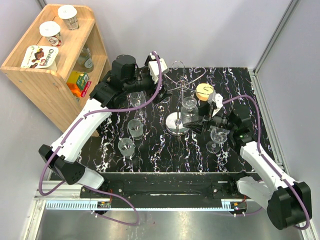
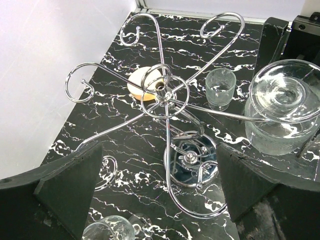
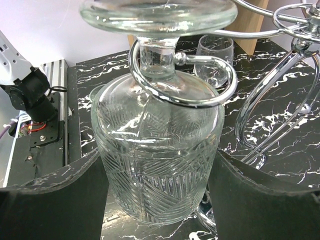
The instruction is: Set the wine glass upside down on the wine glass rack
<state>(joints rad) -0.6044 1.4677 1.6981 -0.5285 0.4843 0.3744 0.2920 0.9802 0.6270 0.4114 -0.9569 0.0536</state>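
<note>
A black, white-veined marble surface (image 1: pixel 240 95) fills the middle, closed in by pale grey walls (image 1: pixel 200 30). A light wooden shelf unit (image 1: pixel 50 97) stands at ten o'clock; a metal rail (image 1: pixel 150 204) runs at six o'clock.

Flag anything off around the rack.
Nothing stands out. The wine glass hangs upside down and straight, its stem in a curl of the wine glass rack, the right tool closed on its bowl. No spill or breakage shows.
</note>
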